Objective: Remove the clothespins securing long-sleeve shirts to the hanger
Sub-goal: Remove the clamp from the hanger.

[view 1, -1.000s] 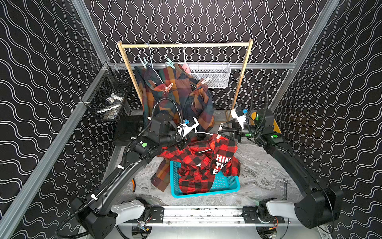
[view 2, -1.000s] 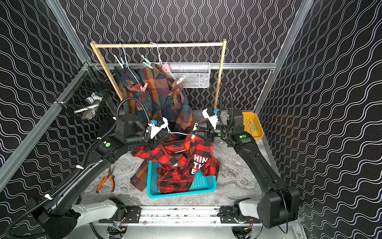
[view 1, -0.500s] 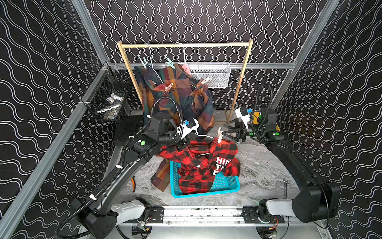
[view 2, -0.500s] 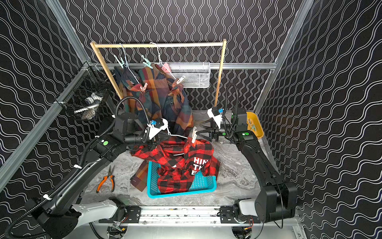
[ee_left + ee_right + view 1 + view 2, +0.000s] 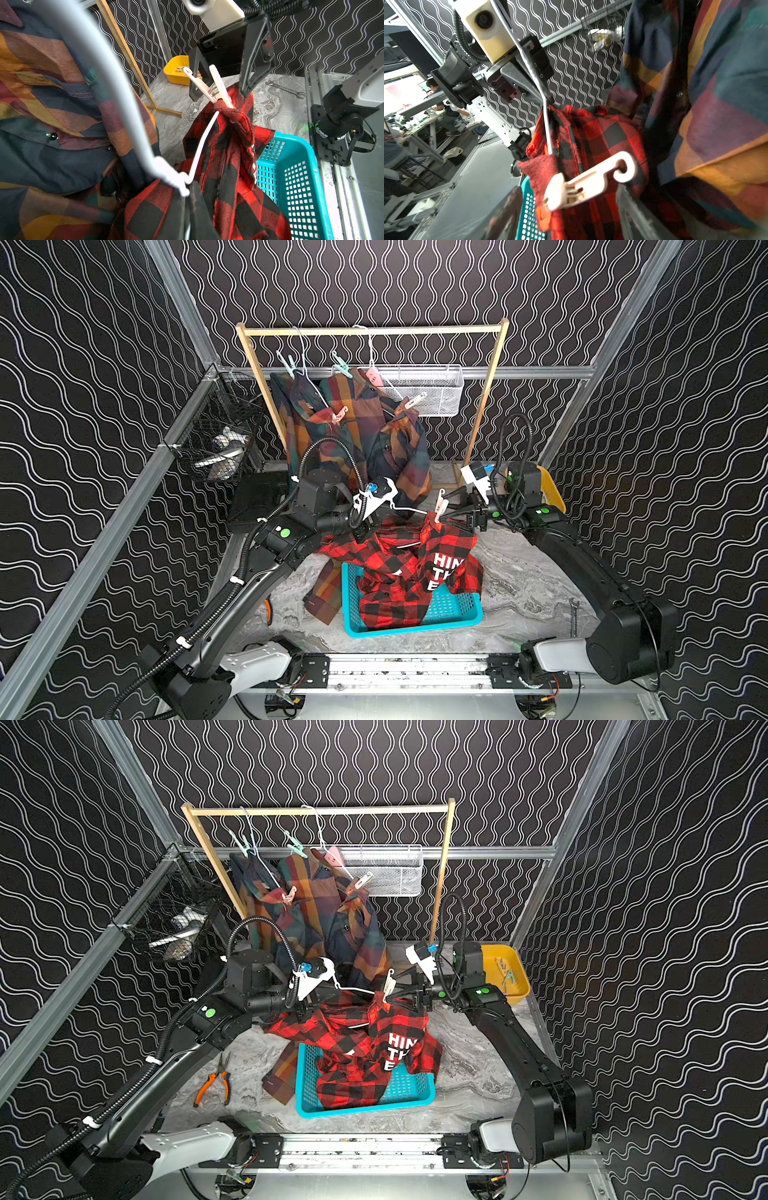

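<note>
A red-and-black checked shirt [image 5: 399, 568] with white letters hangs from a white wire hanger [image 5: 199, 145], half sunk into a blue basket [image 5: 453, 610]. My left gripper [image 5: 187, 207] is shut on that hanger at its neck. A cream clothespin [image 5: 440, 502] [image 5: 583, 182] pins the shirt's shoulder to the hanger. My right gripper [image 5: 446, 514] [image 5: 219, 95] is open, its fingers [image 5: 249, 72] standing either side of that clothespin. Two big-check shirts [image 5: 357, 435] hang on the wooden rack, clipped by teal [image 5: 340, 364] and pink [image 5: 338, 414] clothespins.
A yellow tray [image 5: 515, 990] at the back right holds loose clothespins. A white wire basket [image 5: 424, 389] hangs on the rail behind the rack, and a black mesh basket [image 5: 216, 443] is on the left wall. Pliers [image 5: 216, 1081] and a wrench [image 5: 573, 614] lie on the table.
My right gripper's jaws have spread wider and its fingers have moved a little to the front. The cream clothespin stays clipped on the red shirt. The left gripper keeps its hold.
</note>
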{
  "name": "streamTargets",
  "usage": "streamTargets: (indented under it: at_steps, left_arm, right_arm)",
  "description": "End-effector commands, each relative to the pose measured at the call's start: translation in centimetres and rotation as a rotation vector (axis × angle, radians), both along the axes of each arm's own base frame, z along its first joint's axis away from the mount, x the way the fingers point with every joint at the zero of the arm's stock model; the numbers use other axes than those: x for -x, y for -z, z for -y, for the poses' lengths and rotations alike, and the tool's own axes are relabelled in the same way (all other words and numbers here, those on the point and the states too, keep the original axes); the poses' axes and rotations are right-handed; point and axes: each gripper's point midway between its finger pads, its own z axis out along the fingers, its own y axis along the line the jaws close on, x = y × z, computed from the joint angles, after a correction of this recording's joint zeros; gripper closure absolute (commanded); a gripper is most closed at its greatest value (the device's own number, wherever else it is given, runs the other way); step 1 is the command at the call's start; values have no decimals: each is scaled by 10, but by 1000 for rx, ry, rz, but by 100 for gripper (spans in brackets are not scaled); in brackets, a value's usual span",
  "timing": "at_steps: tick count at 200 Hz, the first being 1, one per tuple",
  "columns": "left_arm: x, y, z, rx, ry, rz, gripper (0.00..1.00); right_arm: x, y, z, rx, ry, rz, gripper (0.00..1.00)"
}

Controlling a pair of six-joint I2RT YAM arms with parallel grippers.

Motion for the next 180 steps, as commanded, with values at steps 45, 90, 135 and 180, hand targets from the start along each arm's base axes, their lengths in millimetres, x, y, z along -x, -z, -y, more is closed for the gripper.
streamTargets:
  at_steps: [45,90,135,180]
  left_arm:
    - [4,-12,7,46,50,16,100]
    - [5,-8,7,43,50,12,100]
    - [4,-5,8,41,53,8,100]
    - [5,-6,7,39,52,10,100]
  right_arm:
    - [-11,-15,-8,-69,-42,42,25]
    - [-9,-19,-11,-82,-78,48,26]
    - [-8,-32,-13,-97,-107,71,33]
    - [-8,-33,-14,-105,-108,69,69]
